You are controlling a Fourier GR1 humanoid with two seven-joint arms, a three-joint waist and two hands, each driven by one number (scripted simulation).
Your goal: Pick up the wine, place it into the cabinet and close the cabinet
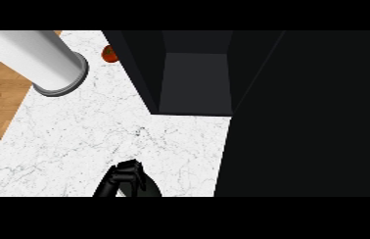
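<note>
Head view: you are looking steeply down at a white marble counter point(80, 135).

1. Cabinet. Locate the dark cabinet point(195, 81) at the upper centre of the frame. It stands open, and you can see the grey walls inside it.
2. Panel. A broad dark panel point(303, 115) fills the right of the frame from top to bottom. You cannot tell whether it is the cabinet's door.
3. Wine. You cannot locate the wine in this view. No bottle shows on the counter or in the part of the cabinet that you can see.
4. Left hand. Find the left hand point(128, 180) at the lower centre, just left of the panel. Its fingers point up the frame, lie close together and hold nothing.
5. Other items. A white cylinder with a grey rim point(43, 61) lies across the upper left. A small red object point(110, 54) sits between it and the cabinet.
</note>
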